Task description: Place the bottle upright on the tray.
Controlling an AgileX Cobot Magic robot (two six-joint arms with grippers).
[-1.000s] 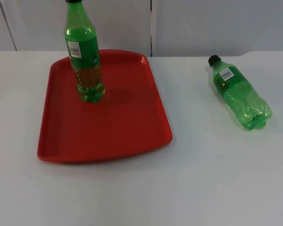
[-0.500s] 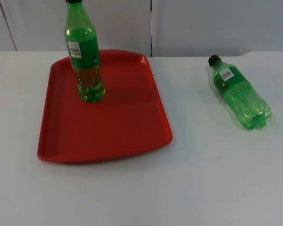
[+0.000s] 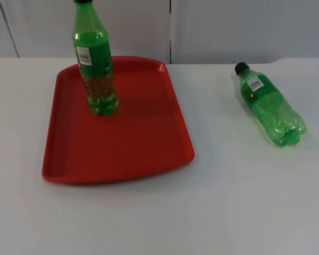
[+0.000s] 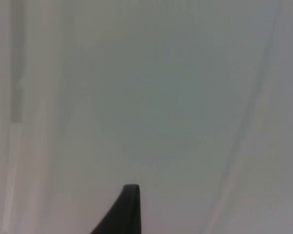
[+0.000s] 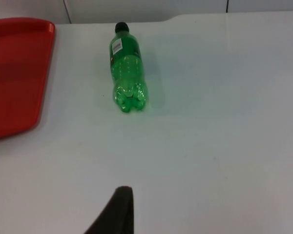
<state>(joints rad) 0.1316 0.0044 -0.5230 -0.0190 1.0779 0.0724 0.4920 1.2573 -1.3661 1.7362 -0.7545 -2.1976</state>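
Tray: red rectangular plastic tray point(image 3: 143, 143) with a raised rim lies flat on my white table point(image 3: 228, 202), toward my left side, its far edge close to the grey partition wall point(image 3: 228, 26).
Standing bottle: green clear plastic bottle with a black cap and a white label point(image 3: 94, 64) stands upright on the tray, in its far left part, base down on the red surface.
Lying bottle: second green clear plastic bottle with a black cap point(image 3: 268, 103) lies on its side on the bare table, well apart from the tray, on my right side. Its cap points toward the wall and its lobed base toward the near edge. My right wrist camera sees it point(image 5: 126, 73) the same way, cap away from me, with the tray's corner point(image 5: 19, 68) beside it.
Left fingers: one black fingertip point(image 4: 124, 214) stands before a plain pale grey surface; I cannot tell whether my left fingers are apart or together.
Right fingers: one black fingertip point(image 5: 118, 212) hangs above bare table, well short of the lying bottle and touching nothing; I cannot tell whether they are apart or together.
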